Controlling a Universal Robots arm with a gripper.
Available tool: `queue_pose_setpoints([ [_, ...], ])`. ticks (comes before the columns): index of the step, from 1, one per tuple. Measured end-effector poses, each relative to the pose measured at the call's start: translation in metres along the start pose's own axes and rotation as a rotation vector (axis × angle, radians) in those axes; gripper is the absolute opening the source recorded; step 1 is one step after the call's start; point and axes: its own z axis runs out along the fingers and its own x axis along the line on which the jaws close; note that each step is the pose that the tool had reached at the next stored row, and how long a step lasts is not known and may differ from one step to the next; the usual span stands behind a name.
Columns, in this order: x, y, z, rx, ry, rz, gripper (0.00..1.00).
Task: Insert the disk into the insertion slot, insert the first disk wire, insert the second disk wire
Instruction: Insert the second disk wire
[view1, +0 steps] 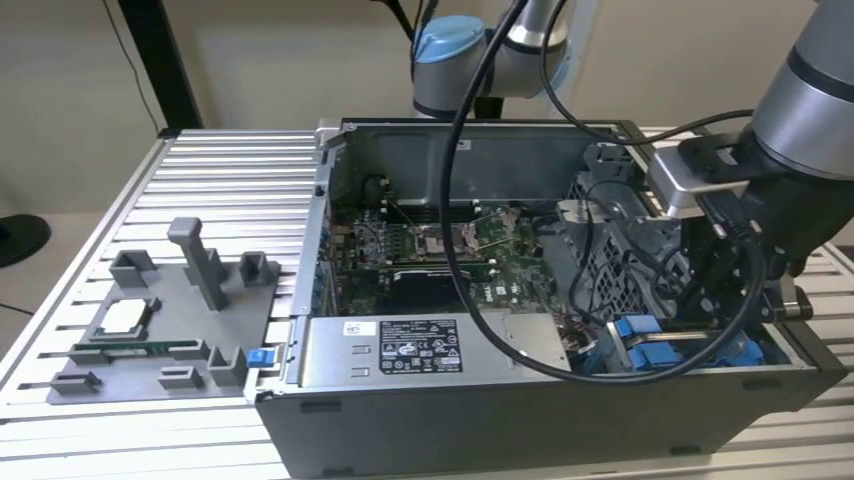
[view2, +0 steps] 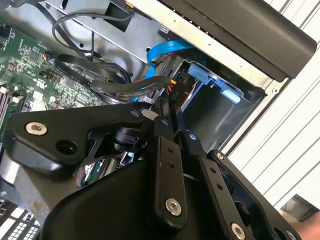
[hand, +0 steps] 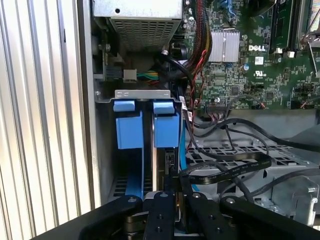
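We have our gripper (hand: 174, 192) down in the case's corner, jaws pinched on a black wire connector (hand: 172, 172), the blue-framed disk (hand: 166, 129) lying lengthwise straight ahead.

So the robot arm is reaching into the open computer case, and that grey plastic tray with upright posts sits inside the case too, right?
Not quite. The arm's gripper does reach into the open grey metal computer case, but the grey plastic tray with upright posts lies outside it, on the ribbed metal table toward the exterior view's left.
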Motion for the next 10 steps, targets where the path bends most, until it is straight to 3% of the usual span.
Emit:
queue_pose_setpoints([
  [10,0.0003,0.0003,0.0032,0.0,0.0,0.0,0.0],
])
